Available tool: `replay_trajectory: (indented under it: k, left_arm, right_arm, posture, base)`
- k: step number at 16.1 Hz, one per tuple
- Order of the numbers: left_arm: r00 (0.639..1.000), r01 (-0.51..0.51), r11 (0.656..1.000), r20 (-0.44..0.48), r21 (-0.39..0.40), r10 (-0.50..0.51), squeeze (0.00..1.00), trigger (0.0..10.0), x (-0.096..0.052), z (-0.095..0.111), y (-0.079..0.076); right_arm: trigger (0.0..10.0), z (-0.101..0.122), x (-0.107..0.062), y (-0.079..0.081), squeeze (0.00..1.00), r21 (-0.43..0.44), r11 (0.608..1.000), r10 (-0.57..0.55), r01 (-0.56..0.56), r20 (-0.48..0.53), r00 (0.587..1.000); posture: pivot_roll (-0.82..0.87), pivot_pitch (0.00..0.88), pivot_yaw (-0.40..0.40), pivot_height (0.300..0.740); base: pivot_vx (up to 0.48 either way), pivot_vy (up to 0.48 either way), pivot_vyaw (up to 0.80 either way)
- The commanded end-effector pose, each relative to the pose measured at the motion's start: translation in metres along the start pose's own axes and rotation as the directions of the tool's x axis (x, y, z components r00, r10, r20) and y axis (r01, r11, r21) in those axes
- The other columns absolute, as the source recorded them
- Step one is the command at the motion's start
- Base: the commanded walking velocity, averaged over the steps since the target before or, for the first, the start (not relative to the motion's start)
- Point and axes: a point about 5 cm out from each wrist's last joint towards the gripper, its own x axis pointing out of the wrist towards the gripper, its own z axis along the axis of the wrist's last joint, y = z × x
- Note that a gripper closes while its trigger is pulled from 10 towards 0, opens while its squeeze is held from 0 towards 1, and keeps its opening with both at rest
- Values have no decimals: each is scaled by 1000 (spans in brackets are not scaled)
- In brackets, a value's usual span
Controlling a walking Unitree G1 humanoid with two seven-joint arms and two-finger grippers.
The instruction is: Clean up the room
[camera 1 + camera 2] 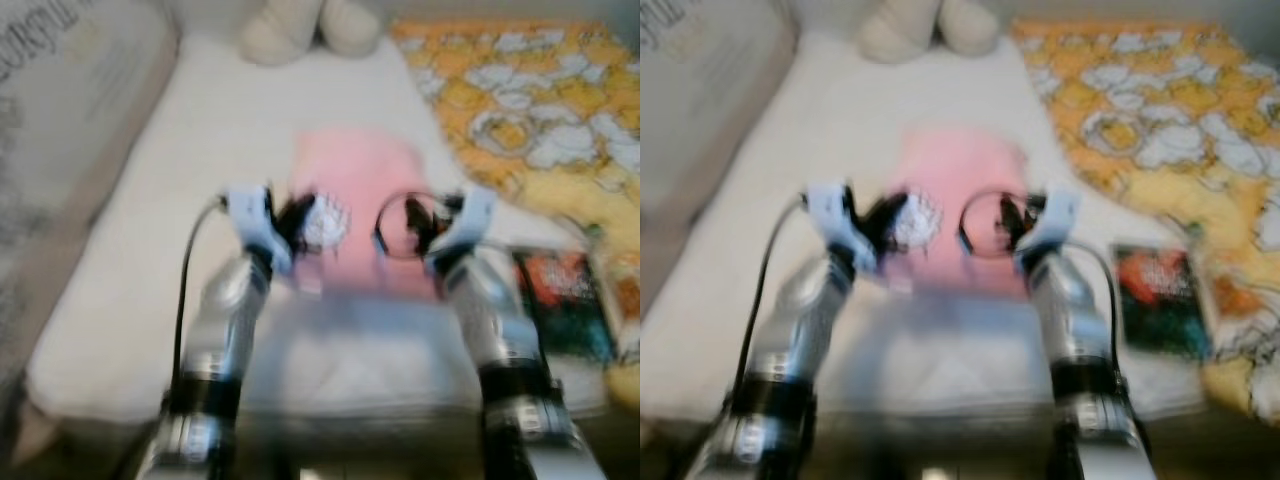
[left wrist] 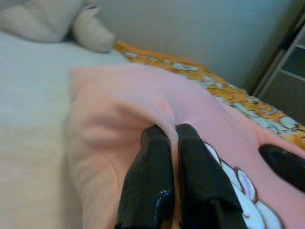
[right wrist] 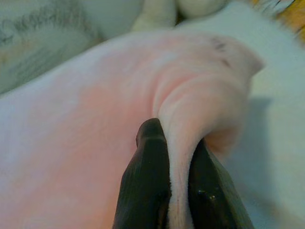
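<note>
Both end effectors are pinching the pink pillow above the bed (image 1: 200,180): left end effector (image 2: 172,138), right end effector (image 3: 177,143). Carrying step probably; both corners already lifted.

Pink pillow (image 1: 358,190) with white print, above centre of white bed (image 1: 190,170). Orange-yellow blanket (image 1: 530,90) with white blotches, far right. Cream plush toy (image 1: 310,25) at far edge. Black book (image 1: 562,300) with red-teal cover, near right. Black-fingered left pincer (image 2: 172,143) and right pincer (image 3: 176,157), silver arms.
</note>
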Motion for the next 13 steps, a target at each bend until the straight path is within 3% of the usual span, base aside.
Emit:
replay_trajectory:
  k: [1,7,13]
  left_arm:
    - [996,-64,998,71,24,63,0,0,-5,16,11]
    - [994,-95,994,61,45,92,0,0,-1,16,9]
    - [998,-66,989,27,134,63,0,0,1,15,13]
  right_arm:
    - [0,14,0,-10,0,-32,999,-32,34,54,998]
    - [0,19,2,-14,0,-43,998,-41,44,72,997]
    - [0,5,-1,-13,0,-94,994,-53,57,39,998]
  posture:
    - [-46,0,47,740]
    - [-46,0,49,740]
    - [-49,0,55,740]
  base:
    - [0,480,594]
    - [0,480,549]
    - [0,0,0]
